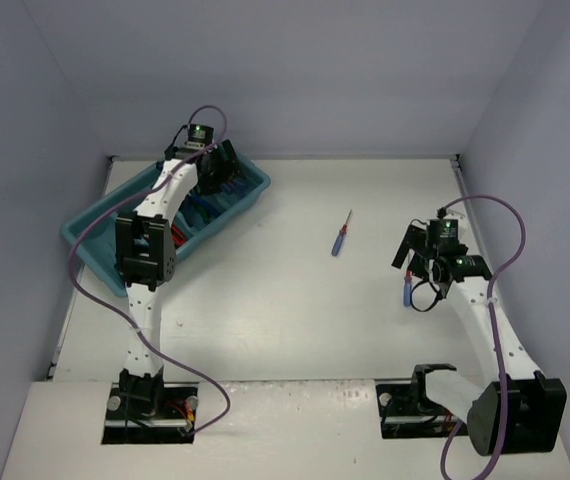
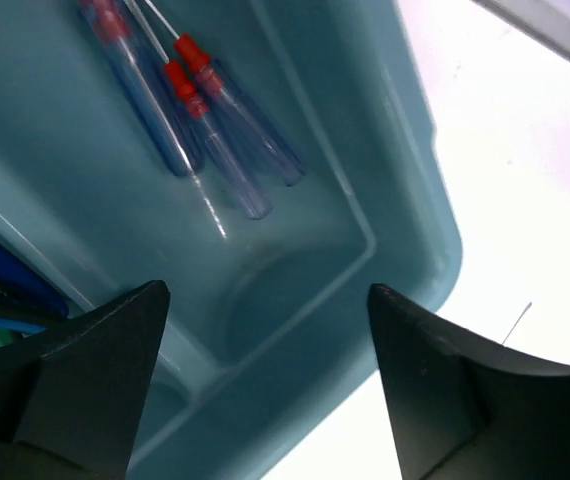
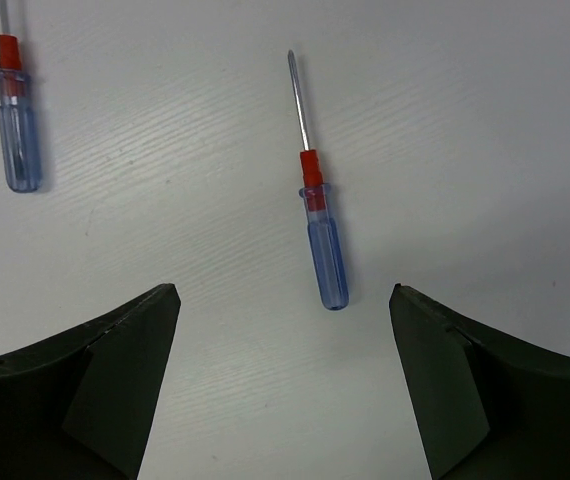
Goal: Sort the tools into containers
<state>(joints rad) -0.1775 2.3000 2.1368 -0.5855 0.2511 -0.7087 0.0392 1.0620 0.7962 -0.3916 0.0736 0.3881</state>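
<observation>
The teal-blue tray (image 1: pixel 87 243) stands at the back left. My left gripper (image 1: pixel 213 170) hovers open and empty over its far end. In the left wrist view the gripper (image 2: pixel 270 335) is above a compartment of the tray (image 2: pixel 405 160) holding three blue screwdrivers with red collars (image 2: pixel 220 140). My right gripper (image 1: pixel 413 268) is open and empty above the table on the right. A blue screwdriver (image 1: pixel 408 291) lies next to it, and another blue screwdriver (image 1: pixel 341 236) lies mid-table. In the right wrist view one screwdriver (image 3: pixel 322 240) lies just ahead of the open gripper (image 3: pixel 280 340), and a second (image 3: pixel 15 130) lies at the top left.
More tools with blue and red handles (image 1: pixel 197 215) lie in the tray's other compartments, partly hidden by the left arm. Blue handles (image 2: pixel 5 285) show at the left edge of the left wrist view. Pale walls enclose the table on three sides.
</observation>
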